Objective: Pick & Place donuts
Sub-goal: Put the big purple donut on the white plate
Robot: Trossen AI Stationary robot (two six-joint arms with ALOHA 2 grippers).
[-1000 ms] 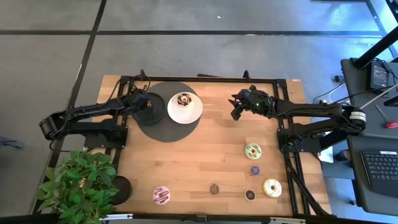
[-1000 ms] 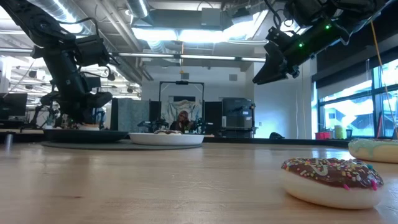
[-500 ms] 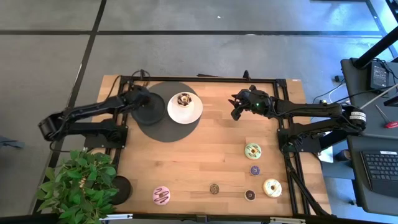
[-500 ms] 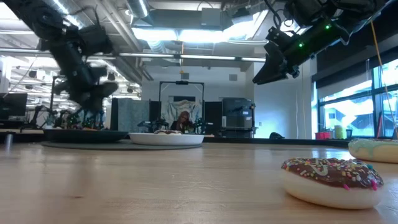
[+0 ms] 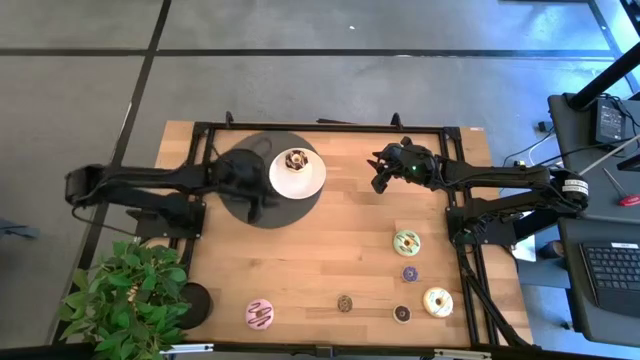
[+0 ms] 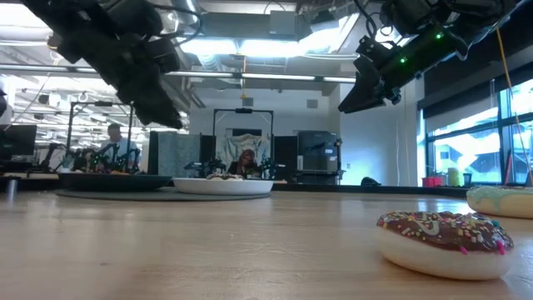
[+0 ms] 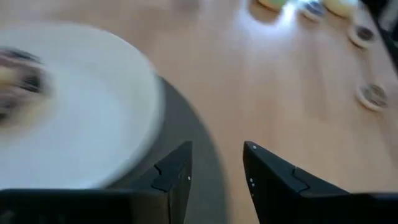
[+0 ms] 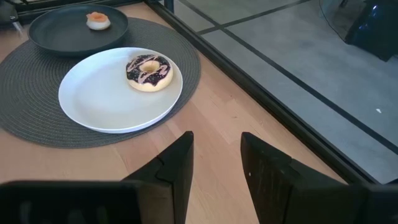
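A chocolate-iced donut (image 8: 149, 71) lies on the white plate (image 5: 310, 180). A small orange donut (image 8: 97, 20) sits on the black plate (image 8: 78, 31) beside it. More donuts lie on the table's near right part: green (image 5: 406, 242), purple mini (image 5: 410, 273), cream-yellow (image 5: 437, 301), chocolate mini (image 5: 402, 314); a small one (image 5: 344, 303) lies at the middle of the near edge and a pink (image 5: 260, 314) one at the near left. My left gripper (image 5: 255, 190) hovers open over the dark mat (image 7: 202, 155), next to the white plate (image 7: 74, 112). My right gripper (image 5: 385, 168) hangs open in the air to the right of the plate.
Plate and black plate rest on a round dark woven mat (image 5: 270, 205) at the table's far left. A potted plant (image 5: 125, 295) and a black disc (image 5: 195, 298) stand at the near left corner. Bare wood lies mid-table. A sprinkled chocolate donut (image 6: 441, 242) fills the low view's foreground.
My left gripper has risen from above the black plate and swung toward the table's near edge and right, now over the mat beside the white plate. The right arm has kept still.
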